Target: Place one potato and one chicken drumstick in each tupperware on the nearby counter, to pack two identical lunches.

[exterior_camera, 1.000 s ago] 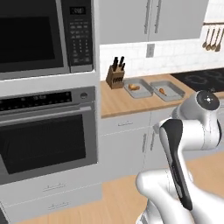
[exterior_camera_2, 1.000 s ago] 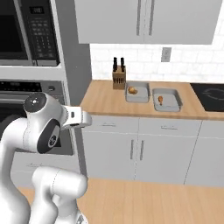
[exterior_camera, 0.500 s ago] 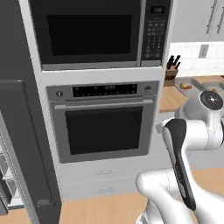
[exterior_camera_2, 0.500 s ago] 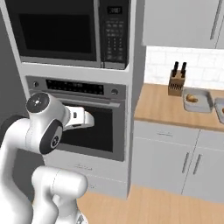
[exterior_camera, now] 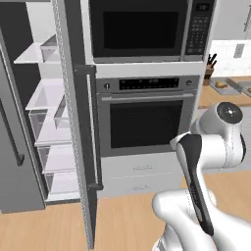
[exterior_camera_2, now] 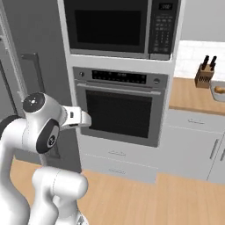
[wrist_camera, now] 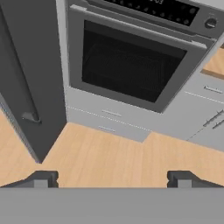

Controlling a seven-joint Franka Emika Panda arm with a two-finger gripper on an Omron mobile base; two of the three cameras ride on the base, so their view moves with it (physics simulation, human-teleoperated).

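The base has swung left — counter now at right, open fridge at left.

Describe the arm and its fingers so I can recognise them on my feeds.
A glossy white arm of rounded segments, with dark grey joint caps and a black strip along one link. The fingers are small, dark grey and blocky. No cables show, but small white markings do.

No text can be read with certainty. The microwave has a keypad panel with small pale marks, too small to read. The oven control strip carries a row of tiny white marks, also not legible.
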